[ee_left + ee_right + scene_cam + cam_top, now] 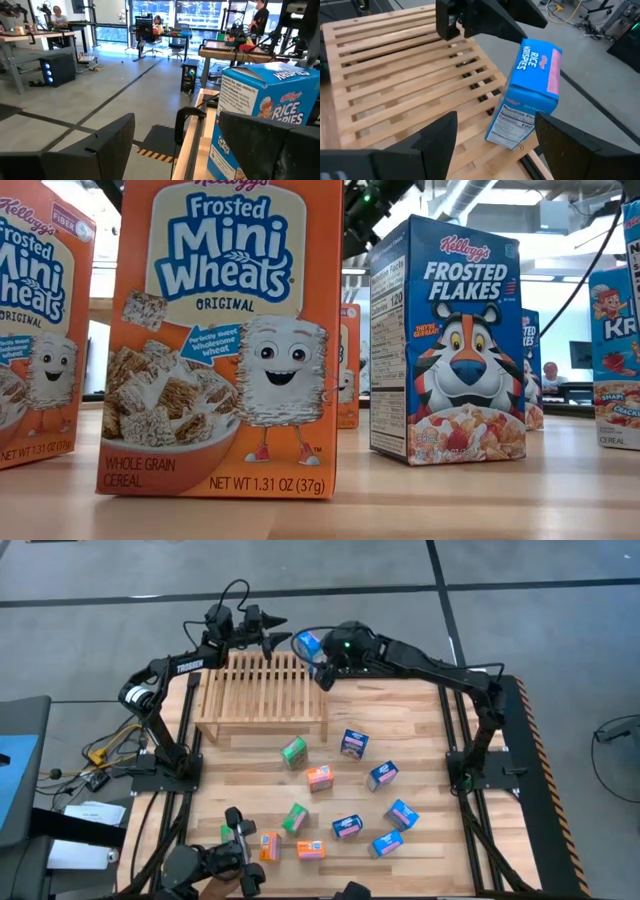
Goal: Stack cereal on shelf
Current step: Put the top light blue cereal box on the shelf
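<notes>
box: blue Rice Krispies box point(527, 97) tilted at the shelf point(262, 688) far right corner, long axis leaning off upright | right gripper point(492, 137) nearer, fingers open and astride it, no grip | left gripper point(268, 632) open, just beside

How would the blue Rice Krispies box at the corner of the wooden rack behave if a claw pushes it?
The Rice Krispies box is probably light: it looks like a small single-serve carton. It may tip easily, since it is tall on a narrow base and already leans. It sits at the outer corner of the shelf, so a push outward could likely send it off the edge.
</notes>
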Tool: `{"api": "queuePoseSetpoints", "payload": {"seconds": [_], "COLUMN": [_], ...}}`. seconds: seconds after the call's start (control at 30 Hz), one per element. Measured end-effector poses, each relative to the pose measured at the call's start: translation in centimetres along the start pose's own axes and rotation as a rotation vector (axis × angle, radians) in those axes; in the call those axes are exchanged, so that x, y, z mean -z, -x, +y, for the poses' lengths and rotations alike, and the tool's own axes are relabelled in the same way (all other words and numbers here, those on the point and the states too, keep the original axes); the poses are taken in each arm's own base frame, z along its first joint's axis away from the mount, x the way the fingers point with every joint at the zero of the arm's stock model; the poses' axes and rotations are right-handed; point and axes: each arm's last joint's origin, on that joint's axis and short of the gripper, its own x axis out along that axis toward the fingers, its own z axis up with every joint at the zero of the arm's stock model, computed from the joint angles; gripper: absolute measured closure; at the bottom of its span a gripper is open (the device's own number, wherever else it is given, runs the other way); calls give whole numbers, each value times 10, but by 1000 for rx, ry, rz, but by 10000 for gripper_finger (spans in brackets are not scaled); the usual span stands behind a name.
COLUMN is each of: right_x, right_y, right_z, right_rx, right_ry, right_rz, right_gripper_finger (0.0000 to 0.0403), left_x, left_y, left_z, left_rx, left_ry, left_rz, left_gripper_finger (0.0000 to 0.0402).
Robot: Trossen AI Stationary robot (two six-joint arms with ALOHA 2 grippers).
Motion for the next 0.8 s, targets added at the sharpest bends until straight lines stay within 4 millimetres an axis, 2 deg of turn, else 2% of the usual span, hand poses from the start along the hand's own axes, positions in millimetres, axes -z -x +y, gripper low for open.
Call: {"api": "queuePoseSetpoints", "payload": {"seconds": [0.2, 0.5, 0.8], "right_x": [7, 6, 6], "right_y": [-9, -11, -12], "right_z": [-6, -22, -34], "right_rx": [18, 49, 76], "right_ry": [-11, -28, -2], "right_rz": [-2, -23, -20], "right_gripper_finger": [111, 111, 111], "left_x": [1, 5, 10], "left_y": [-3, -18, -16], "left_z": [-4, -24, -22], "left_rx": [9, 54, 72], "left_ry": [31, 5, 87], "left_rz": [3, 28, 75], "left_gripper_finger": [136, 137, 137]}}
